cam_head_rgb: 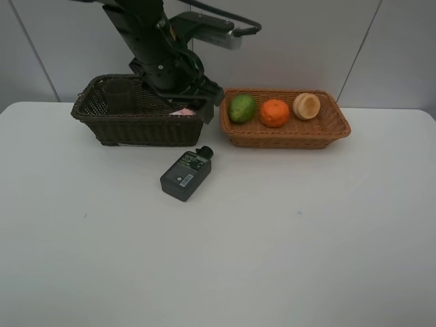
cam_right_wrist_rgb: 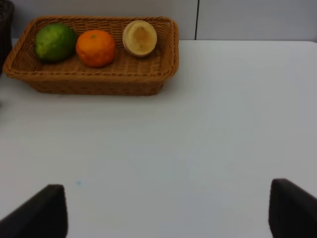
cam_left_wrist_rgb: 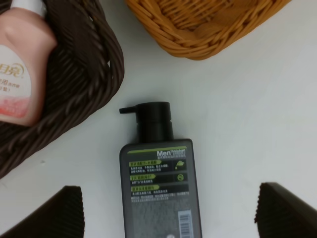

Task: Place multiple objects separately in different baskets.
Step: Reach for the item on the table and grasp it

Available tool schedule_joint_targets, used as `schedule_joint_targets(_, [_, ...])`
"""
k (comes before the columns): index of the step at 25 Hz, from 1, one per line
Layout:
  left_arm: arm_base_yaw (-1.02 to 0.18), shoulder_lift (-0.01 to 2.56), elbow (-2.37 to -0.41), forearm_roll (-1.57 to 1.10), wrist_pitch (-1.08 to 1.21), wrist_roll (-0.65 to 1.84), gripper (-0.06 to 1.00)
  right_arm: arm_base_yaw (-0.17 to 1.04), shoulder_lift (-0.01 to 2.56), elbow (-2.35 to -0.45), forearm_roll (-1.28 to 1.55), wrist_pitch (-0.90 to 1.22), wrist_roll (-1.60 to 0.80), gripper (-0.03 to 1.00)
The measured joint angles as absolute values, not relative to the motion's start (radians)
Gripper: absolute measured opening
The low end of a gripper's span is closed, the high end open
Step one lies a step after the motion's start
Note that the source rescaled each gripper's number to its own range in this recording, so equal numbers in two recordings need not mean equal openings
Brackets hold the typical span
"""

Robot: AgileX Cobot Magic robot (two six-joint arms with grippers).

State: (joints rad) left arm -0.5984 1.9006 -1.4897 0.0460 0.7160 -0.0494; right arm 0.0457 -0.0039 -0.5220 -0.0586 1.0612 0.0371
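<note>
Flat on the white worktop point(cam_head_rgb: 286, 259), nearest the high camera, lies the dark-green bottle point(cam_head_rgb: 186, 175), label up, its black pump cap point(cam_head_rgb: 204, 152) pointing toward the gap between the two baskets. It lies just in front of the dark brown basket point(cam_head_rgb: 109, 122) and apart from it. Over that basket's right end hangs the left end effector point(cam_left_wrist_rgb: 168, 210); the wrist view shows its fingers spread wide on either side of the bottle's body, holding nothing. The pink bottle point(cam_left_wrist_rgb: 20, 69) with its white cap already lies inside the dark basket, and a translucent cup point(cam_head_rgb: 119, 95) seems to stand at its far left end. The orange-tan basket point(cam_head_rgb: 289, 139) holds the green fruit point(cam_head_rgb: 242, 107), the orange point(cam_head_rgb: 274, 113) and a pale round fruit point(cam_head_rgb: 306, 105). The right end effector point(cam_right_wrist_rgb: 168, 208) is also open and empty, over bare worktop. The dark-green bottle looks rigid, smooth plastic, probably moderately heavy if full and somewhat slippery; the best hold is likely across its narrow sides at mid-body, not the pump, which could turn or depress.
</note>
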Motion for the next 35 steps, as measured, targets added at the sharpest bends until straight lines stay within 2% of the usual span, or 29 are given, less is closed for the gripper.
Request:
schedule_joint_targets(13, [-0.621, 1.983, -1.490, 0.062, 0.689, -0.036, 0.60, 0.046, -0.004, -0.522, -0.059, 1.061, 0.037, 0.82])
schedule_joint_targets(21, [-0.642, 2.038, -1.491, 0.073, 0.788, -0.089, 0.60, 0.046, -0.004, -0.522, -0.059, 1.061, 0.037, 0.82])
schedule_joint_targets(35, [-0.642, 2.111, -1.491, 0.112, 0.791, -0.112, 0.60, 0.046, -0.004, -0.522, -0.059, 1.061, 0.037, 0.82])
